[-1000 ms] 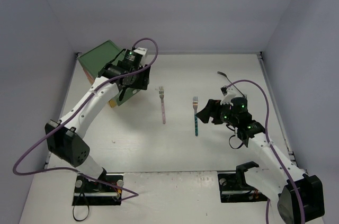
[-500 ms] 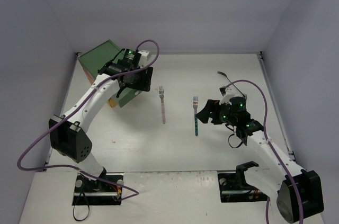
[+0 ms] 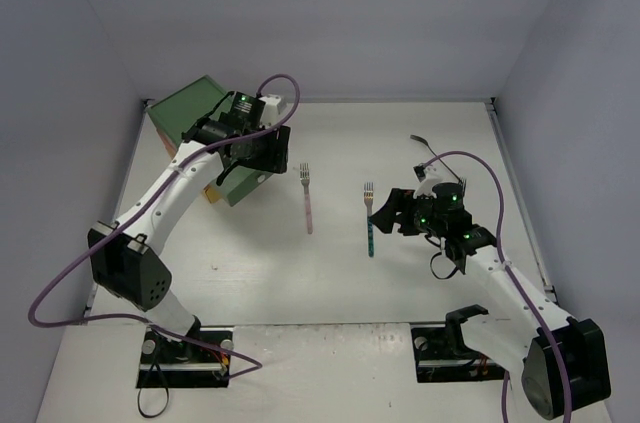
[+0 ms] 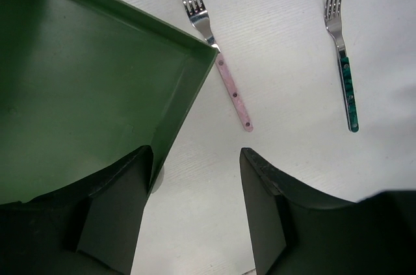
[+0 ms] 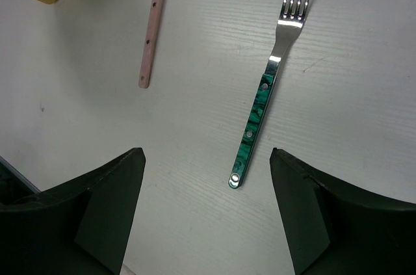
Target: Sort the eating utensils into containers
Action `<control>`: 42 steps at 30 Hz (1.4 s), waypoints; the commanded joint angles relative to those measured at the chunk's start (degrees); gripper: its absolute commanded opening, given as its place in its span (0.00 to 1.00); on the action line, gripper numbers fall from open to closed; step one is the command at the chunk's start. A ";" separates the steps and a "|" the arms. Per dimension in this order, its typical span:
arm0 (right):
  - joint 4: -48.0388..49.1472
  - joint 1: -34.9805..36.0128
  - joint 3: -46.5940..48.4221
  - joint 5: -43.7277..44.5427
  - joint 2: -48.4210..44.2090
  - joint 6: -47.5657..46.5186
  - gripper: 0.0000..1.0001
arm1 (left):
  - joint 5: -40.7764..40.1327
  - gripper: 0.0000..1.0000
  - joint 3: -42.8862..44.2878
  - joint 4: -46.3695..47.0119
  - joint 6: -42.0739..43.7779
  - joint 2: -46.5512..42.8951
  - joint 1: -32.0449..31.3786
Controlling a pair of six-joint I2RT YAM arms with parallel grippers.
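Evidently sorting is barely begun: the pink-handled fork (image 3: pixel 307 205) and teal-handled fork (image 3: pixel 370 223) lie mid-table, right of the pulled-out green drawer (image 4: pixel 97 93). The left gripper (image 4: pixel 195 158) and right gripper (image 5: pixel 207 158) both gape, holding nothing.

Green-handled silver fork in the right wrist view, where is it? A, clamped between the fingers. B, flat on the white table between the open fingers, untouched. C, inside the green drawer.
B: the green-handled silver fork lies flat on the white table, clear of both fingers of the right gripper.
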 commanded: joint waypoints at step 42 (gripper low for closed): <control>-4.06 -2.10 -0.10 16.18 -9.94 3.34 0.74 | -37.80 0.53 5.79 5.25 -31.86 24.87 -21.08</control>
